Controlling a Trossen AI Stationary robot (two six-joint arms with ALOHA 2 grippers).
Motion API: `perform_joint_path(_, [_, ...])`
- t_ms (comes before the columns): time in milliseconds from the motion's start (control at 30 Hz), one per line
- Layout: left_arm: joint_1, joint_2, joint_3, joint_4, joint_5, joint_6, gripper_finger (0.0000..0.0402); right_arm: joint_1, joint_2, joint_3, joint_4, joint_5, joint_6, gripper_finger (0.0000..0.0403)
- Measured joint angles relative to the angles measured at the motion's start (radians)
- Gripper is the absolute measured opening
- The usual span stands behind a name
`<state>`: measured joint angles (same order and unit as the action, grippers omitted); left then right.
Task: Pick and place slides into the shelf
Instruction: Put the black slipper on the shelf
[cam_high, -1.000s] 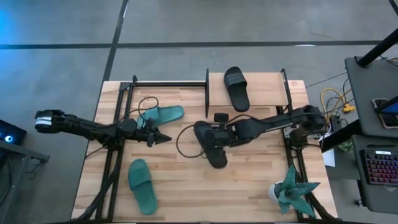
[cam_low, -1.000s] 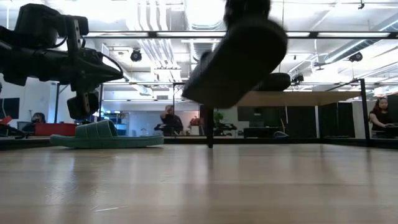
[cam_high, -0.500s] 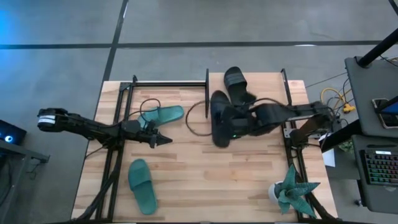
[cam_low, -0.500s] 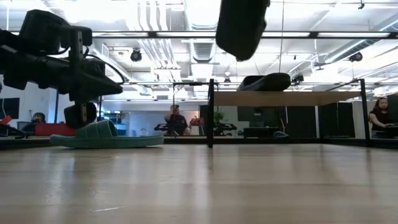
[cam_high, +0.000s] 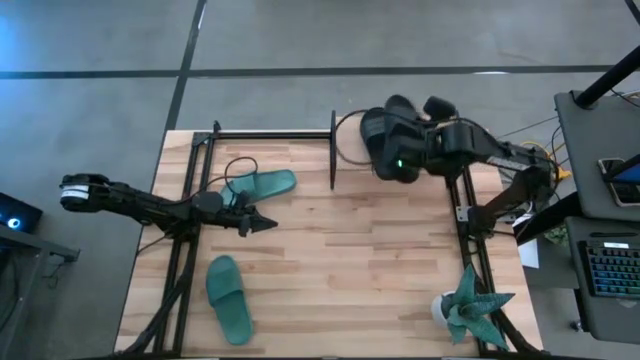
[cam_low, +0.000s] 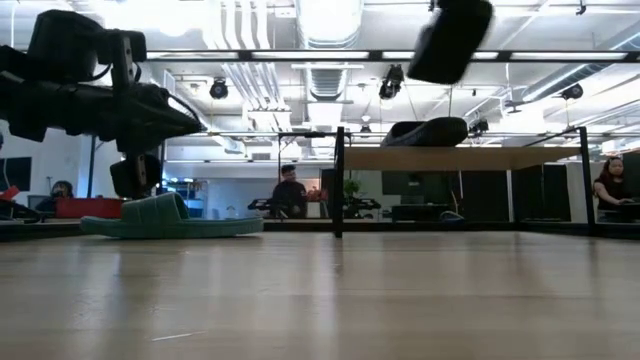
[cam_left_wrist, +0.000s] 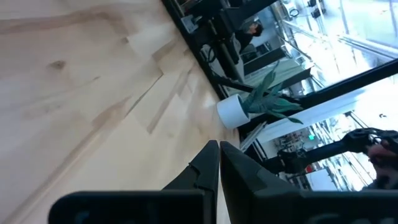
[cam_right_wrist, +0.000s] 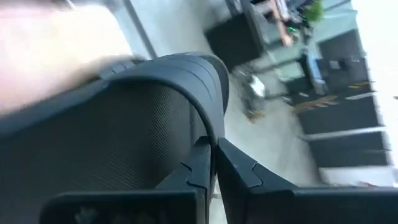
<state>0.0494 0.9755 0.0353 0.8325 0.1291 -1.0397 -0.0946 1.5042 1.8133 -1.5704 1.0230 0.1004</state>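
My right gripper (cam_right_wrist: 213, 149) is high over the shelf (cam_high: 348, 150) at the table's far edge, shut on a black slide (cam_low: 450, 38). A second black slide (cam_low: 427, 131) lies sole down on the shelf's plywood top (cam_low: 500, 158); in the high view the held one partly hides it. One teal slide (cam_high: 262, 184) lies flat left of the shelf, and another teal slide (cam_high: 229, 297) lies near the front left. My left gripper (cam_high: 262, 224) hovers shut and empty just in front of the first teal slide, above the table. My right gripper pinches the edge of the black slide's wide strap (cam_right_wrist: 208, 118) between its two fingers. The fingers slant down from the table's right side. The slide is lifted clear and hangs tilted, high above the shelf's top.
A teal spiky plant (cam_high: 468, 305) in a white pot stands at the table's front right corner. Black frame bars (cam_high: 190, 200) run along both table sides. Bare wood (cam_high: 350, 260) spreads across the middle. People sit in the room beyond.
My right gripper has risen from the table's middle and swung toward the far right, over the shelf, tipping from steeply down toward level. The black slide has gone with it, clear of the table and turning about. My left gripper has kept still.
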Motion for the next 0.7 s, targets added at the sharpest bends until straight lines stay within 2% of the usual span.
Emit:
perform_joint_path(133, [0.0,-0.001,0.001,0.025,0.0,0.0,0.0,-0.123,-0.017,-0.068,-0.002,-0.056,-0.159,0.0012])
perform_joint_path(333, [0.0,0.003,0.001,0.029,-0.001,0.002,0.0,-0.234,-0.01,-0.219,0.027,-0.02,-0.336,0.0013])
perform_joint_path(467, [0.0,0.004,0.001,0.026,-0.003,0.007,0.0,-0.278,-0.011,-0.321,0.095,-0.011,-0.422,0.0013])
perform_joint_path(700, [0.001,0.005,0.001,0.027,-0.003,0.007,0.0,-0.295,-0.012,-0.437,0.336,-0.013,-0.587,0.0013])
